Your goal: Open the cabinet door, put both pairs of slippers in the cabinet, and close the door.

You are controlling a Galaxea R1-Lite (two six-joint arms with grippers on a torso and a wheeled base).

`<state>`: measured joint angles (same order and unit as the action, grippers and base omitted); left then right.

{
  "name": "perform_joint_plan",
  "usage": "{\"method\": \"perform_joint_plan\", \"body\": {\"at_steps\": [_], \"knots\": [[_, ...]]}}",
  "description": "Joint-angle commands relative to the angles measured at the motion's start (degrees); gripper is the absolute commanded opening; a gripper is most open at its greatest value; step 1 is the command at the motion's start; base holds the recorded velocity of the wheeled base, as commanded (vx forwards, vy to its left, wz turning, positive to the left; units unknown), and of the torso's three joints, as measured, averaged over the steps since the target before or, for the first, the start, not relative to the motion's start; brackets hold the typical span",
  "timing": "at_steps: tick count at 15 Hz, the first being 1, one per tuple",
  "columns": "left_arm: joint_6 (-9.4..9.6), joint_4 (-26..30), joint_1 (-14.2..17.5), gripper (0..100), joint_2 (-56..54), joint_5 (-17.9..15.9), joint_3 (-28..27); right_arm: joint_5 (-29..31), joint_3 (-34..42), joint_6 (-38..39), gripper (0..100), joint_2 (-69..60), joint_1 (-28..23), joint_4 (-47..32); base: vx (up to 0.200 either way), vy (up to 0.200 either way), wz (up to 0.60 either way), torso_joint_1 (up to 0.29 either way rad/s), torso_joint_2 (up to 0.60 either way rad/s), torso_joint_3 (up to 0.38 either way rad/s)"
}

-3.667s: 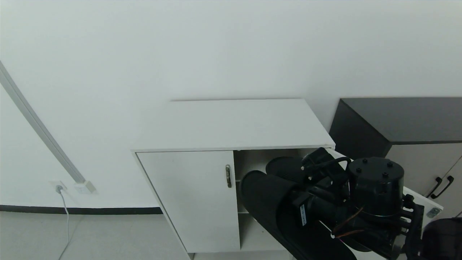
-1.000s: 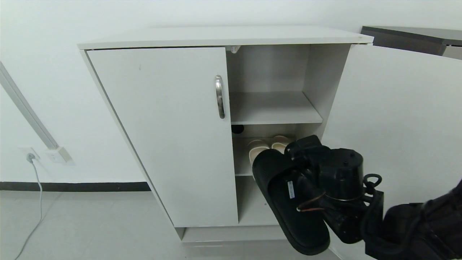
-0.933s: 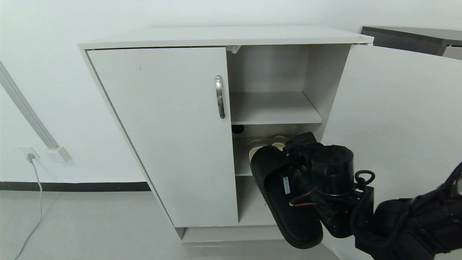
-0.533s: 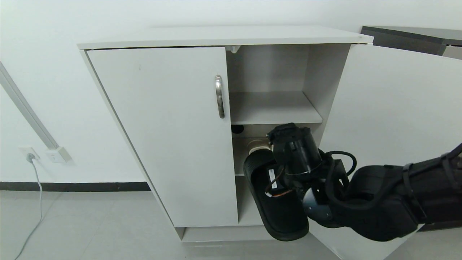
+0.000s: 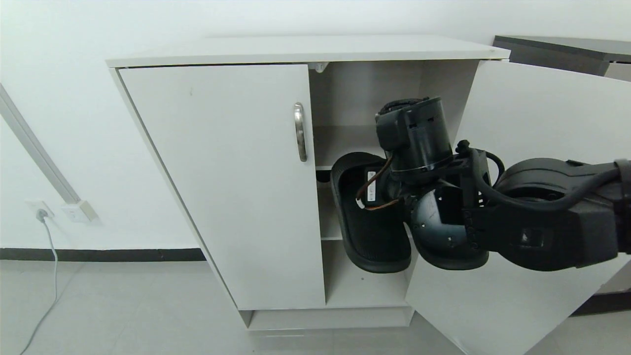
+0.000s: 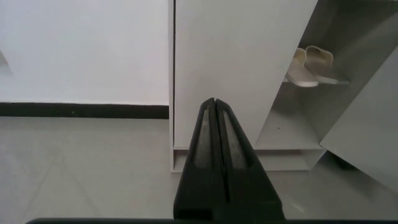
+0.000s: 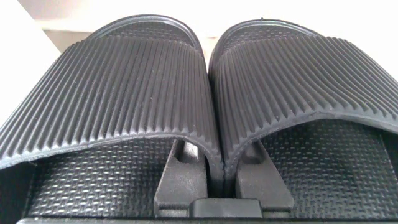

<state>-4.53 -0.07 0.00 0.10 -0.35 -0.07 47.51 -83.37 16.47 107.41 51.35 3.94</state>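
The pair of black slippers (image 5: 367,227) hangs in front of the white cabinet's (image 5: 305,49) open right half, toes up near the upper shelf (image 5: 345,145). My right gripper (image 7: 219,171) is shut on the two inner strap edges of the black slippers (image 7: 143,93), its fingers (image 7: 183,177) under the ribbed straps. A beige pair of slippers (image 6: 310,65) lies on the middle shelf. My left gripper (image 6: 214,106) is shut on nothing, low over the floor and facing the closed left door (image 6: 242,56).
The right door (image 5: 537,148) stands swung wide open behind my right arm. The left door carries a metal handle (image 5: 299,132). The bottom compartment (image 5: 360,288) is bare. A dark cabinet (image 5: 567,49) stands to the right. A wall socket with a cable (image 5: 42,215) is at the left.
My right arm has lifted the black slippers from low before the bottom compartment up to shelf height, toward the opening. They now cover the beige pair in the head view.
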Motion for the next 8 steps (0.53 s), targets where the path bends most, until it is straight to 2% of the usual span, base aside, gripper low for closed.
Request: {"method": "perform_joint_plan", "body": {"at_steps": [1, 8], "knots": [[-0.04, -0.01, 0.00, 0, -0.01, 0.00, -0.01, -0.22, 0.49, 0.14, 0, 1.49, -0.11, 0.72, 0.000, 0.000, 0.00, 0.000, 0.00, 0.000], [-0.12, -0.01, 0.00, 0, -0.01, 0.00, -0.01, -0.22, 1.19, -0.21, 0, 2.10, -0.46, 2.21, 0.000, 0.000, 0.00, 0.000, 0.00, 0.000]]}}
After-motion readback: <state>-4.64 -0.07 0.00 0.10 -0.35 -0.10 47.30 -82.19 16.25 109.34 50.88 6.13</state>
